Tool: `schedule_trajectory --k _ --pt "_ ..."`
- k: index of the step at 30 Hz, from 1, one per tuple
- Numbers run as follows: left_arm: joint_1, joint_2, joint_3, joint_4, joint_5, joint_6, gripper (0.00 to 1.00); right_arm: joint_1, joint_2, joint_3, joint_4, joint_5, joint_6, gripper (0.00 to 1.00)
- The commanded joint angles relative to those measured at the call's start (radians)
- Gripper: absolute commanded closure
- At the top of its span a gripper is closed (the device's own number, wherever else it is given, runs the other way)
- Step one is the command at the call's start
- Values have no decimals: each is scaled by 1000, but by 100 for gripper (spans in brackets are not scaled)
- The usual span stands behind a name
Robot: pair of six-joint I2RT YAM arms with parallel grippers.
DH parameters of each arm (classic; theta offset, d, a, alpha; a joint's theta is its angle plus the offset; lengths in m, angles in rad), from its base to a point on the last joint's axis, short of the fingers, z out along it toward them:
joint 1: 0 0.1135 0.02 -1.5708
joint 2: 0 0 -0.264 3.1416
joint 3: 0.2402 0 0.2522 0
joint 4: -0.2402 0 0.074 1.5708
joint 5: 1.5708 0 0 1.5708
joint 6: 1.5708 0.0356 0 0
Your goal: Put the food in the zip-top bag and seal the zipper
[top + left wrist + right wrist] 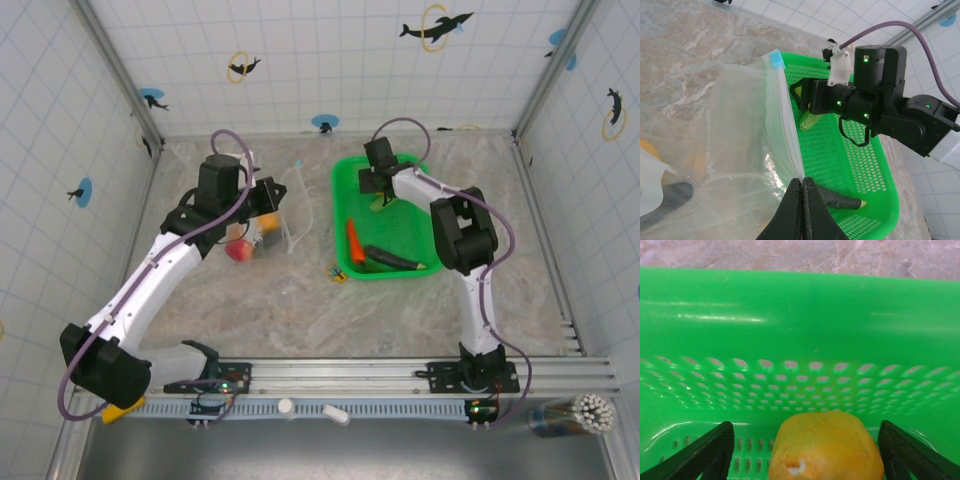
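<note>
The zip-top bag (745, 135) is clear plastic and hangs from my left gripper (802, 184), which is shut on its mouth edge. The whitish zipper (784, 110) runs up to a blue slider (775, 58). From above, the bag (291, 215) is beside the left gripper (268, 203), with a red apple (238, 251) next to it. My right gripper (805, 432) is open low inside the green basket (800, 315), with a yellow-orange fruit (826, 450) between its fingers (707, 452) and gaps on both sides. An orange carrot (354, 243) and a dark eggplant (396, 259) lie in the basket (410, 225).
A tiny yellow-and-black trinket (338, 272) lies on the marble table just left of the basket's front corner. The right arm (875, 100) reaches over the basket's far end. Tiled walls close in the table on three sides.
</note>
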Motion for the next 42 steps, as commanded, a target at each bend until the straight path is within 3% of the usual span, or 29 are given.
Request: schedule_trajectory --k 1,10,23,29,34,42 --pt "3 2 -7 26 22 -4 100 -3 27 41 -21 12 -8 31" --pt "3 5 -11 24 16 -9 100 -7 -60 -52 25 10 -8 54" --pt "3 -26 -20 27 2 -32 100 -27 -331 -285 141 -95 26 55" --pt "3 -48 -19 33 29 -55 100 -15 -570 -470 280 -293 108 55" --pt "4 -66 -43 40 51 -73 100 44 -760 -615 468 -460 247 55" --pt "3 -72 -29 23 41 -78 100 250 -841 -602 575 -516 358 54"
